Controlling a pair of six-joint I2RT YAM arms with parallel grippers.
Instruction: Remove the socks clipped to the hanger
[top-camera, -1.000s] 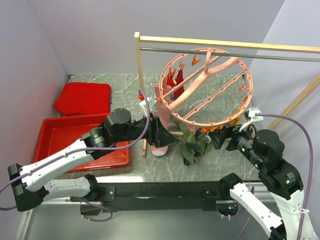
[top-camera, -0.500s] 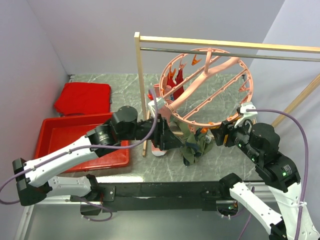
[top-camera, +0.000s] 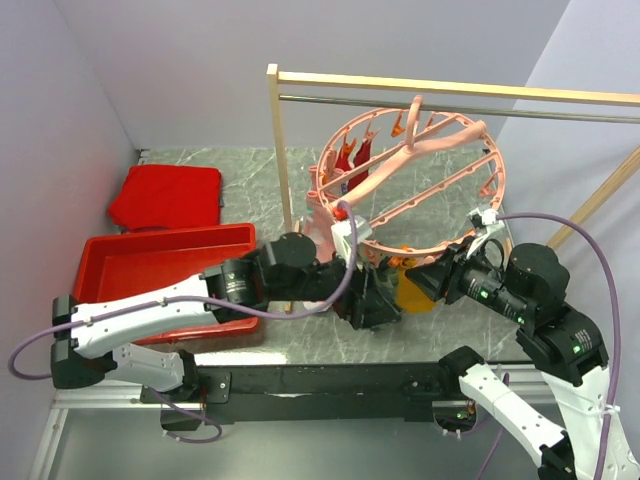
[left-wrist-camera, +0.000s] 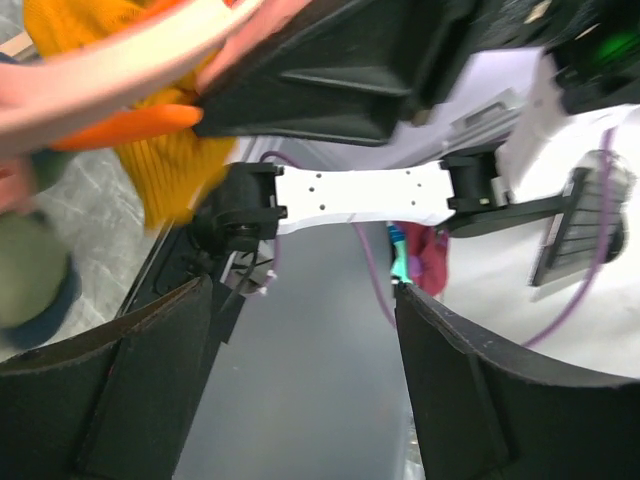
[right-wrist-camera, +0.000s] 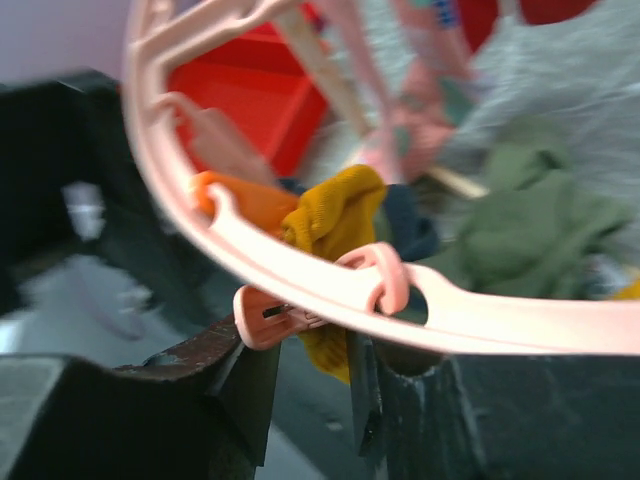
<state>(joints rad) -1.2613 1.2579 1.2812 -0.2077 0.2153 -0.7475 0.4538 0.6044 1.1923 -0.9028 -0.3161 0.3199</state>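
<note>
The salmon-pink hanger (top-camera: 415, 190) hangs tilted from the metal rail. Red socks (top-camera: 350, 160) are clipped at its far left, with a pink sock (top-camera: 320, 205) below them. A mustard sock (top-camera: 412, 292) hangs from the near rim. My right gripper (right-wrist-camera: 310, 385) has closed to a narrow gap around that sock's pink clip (right-wrist-camera: 270, 315), and the mustard sock (right-wrist-camera: 335, 225) dangles between the fingers. An olive sock (right-wrist-camera: 530, 230) lies beyond it. My left gripper (top-camera: 378, 300) sits under the ring beside the mustard sock. The left gripper (left-wrist-camera: 300, 300) is open and empty.
A red bin (top-camera: 130, 262) stands at the left, with a flat red slab (top-camera: 168, 195) behind it. The wooden rack post (top-camera: 275, 150) and its rail (top-camera: 500, 108) frame the hanger. The right arm's base crosses the left wrist view.
My left arm swung right from the pink sock to under the ring and opened wider. The right gripper narrowed from wide open onto the clip. The hanger tilted.
</note>
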